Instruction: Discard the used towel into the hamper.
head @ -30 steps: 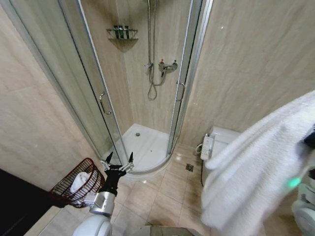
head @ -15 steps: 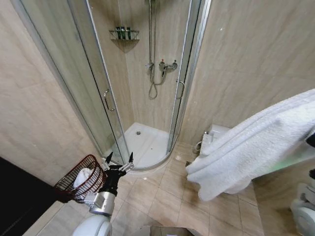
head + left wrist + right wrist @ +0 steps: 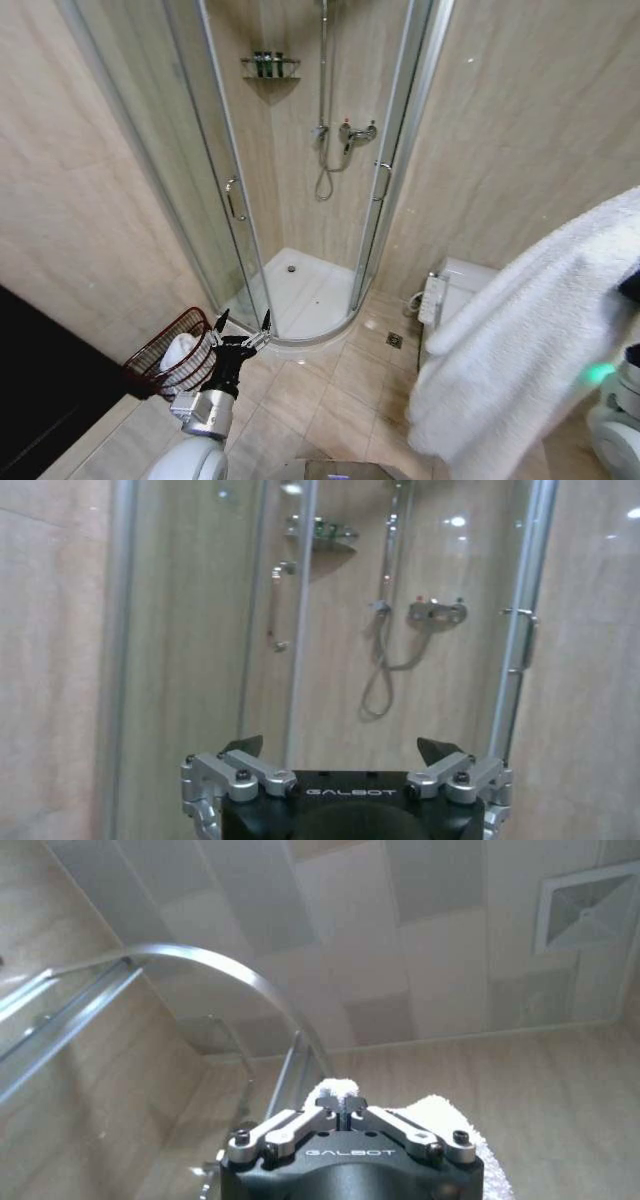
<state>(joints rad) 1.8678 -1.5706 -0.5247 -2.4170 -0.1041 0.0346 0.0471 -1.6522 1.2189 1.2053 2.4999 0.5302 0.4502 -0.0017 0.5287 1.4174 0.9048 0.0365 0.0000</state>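
At the far left on the tiled floor stands the hamper [image 3: 168, 355], a dark reddish-brown wire basket close to the left wall, with something white already lying inside it. Just to its right, and a bit nearer, the left gripper [image 3: 243, 322] is held in the air with its jaws released and nothing between them; in the left wrist view the same left gripper [image 3: 340, 747] points toward the shower cabin [image 3: 310, 190]. The glass cabin with its curved white tray fills the far corner. To the right of it a white toilet [image 3: 450, 295] stands against the wall. At the far right the used towel [image 3: 525, 345] hangs large and white, covering part of the toilet. The right gripper [image 3: 341, 1102] is raised toward the ceiling, jaws clenched on a fold of the towel.
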